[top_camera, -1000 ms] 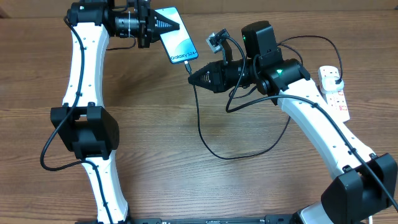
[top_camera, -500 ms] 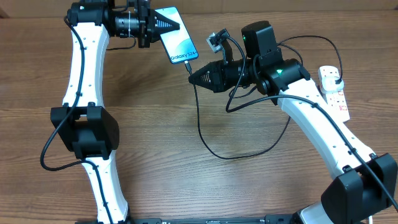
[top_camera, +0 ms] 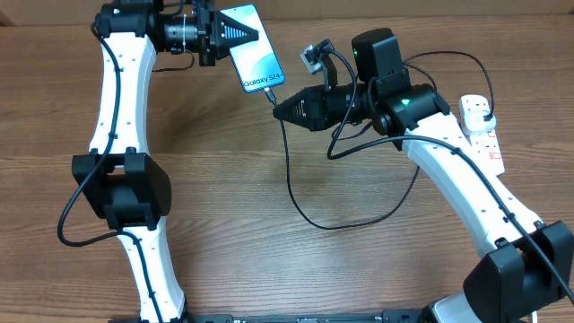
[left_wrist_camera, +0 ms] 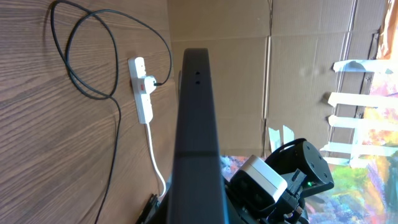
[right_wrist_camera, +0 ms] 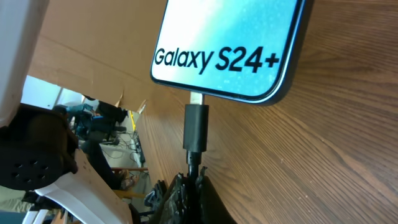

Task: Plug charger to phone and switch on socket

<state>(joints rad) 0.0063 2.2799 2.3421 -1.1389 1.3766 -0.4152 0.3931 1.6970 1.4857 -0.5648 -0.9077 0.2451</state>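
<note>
The phone (top_camera: 253,59) has a light-blue screen reading "Galaxy S24+" and is held tilted above the table at the back. My left gripper (top_camera: 235,34) is shut on its upper end; in the left wrist view the phone (left_wrist_camera: 198,134) shows edge-on. My right gripper (top_camera: 280,109) is shut on the charger cable just behind its black connector (right_wrist_camera: 195,127), whose metal tip sits at the phone's (right_wrist_camera: 230,46) bottom port. The cable (top_camera: 296,193) loops over the table to the white socket strip (top_camera: 482,133) at the right, where its plug (top_camera: 489,119) is seated.
The socket strip (left_wrist_camera: 142,90) and cable loop also show in the left wrist view. Cardboard walls stand behind the table. Both white arms reach over the table's sides.
The phone has stayed almost where it was. The right gripper has nudged sideways with the connector, closing onto the phone's port.
</note>
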